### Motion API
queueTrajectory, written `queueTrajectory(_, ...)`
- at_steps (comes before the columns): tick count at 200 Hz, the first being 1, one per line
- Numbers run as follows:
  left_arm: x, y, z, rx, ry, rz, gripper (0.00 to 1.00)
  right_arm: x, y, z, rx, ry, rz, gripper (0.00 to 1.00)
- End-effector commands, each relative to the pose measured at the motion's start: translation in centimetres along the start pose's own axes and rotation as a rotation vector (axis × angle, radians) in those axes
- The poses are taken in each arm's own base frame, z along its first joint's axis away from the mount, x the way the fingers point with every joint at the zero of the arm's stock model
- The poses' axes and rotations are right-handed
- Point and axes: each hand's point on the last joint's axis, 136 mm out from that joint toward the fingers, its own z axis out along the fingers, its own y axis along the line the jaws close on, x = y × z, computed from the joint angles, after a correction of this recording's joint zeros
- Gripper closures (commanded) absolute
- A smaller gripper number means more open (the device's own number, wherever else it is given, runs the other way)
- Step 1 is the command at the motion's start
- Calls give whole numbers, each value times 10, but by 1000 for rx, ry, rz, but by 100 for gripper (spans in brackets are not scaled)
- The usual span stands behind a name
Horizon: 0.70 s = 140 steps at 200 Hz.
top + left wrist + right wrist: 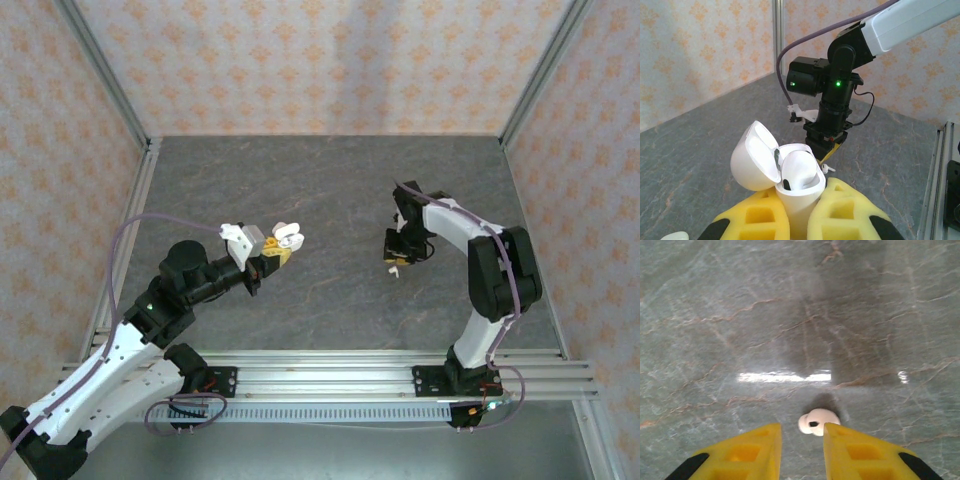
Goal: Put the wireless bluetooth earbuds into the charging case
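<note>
Grey marbled desk carries one earbud (819,422) right of centre, just ahead of my right end effector (801,429), which is narrowly parted and empty. My left end effector (800,197) clamps the open charging case (790,172) aloft, left of centre. I judge this the pickup step: next I lower and pinch it squarely.

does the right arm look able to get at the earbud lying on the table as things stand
Probably yes: the right gripper hangs open just above the earbud, which lies on the bare table by one fingertip, slightly off the gap's middle, with nothing between.
</note>
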Motion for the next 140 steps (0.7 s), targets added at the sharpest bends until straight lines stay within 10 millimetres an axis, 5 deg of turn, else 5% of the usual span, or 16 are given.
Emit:
queueTrajectory(1,-24,-5,-5,22,-66,17,100,7,-10,10,14,34,-8,72)
queueTrajectory(95,-25,-6,-6,21,-64,19,100,18,-19,34,30,86,-9,71)
queueTrajectory(140,-25,-6,-6,20,-66,18,100,20,-13,29,-4,75,-5,81)
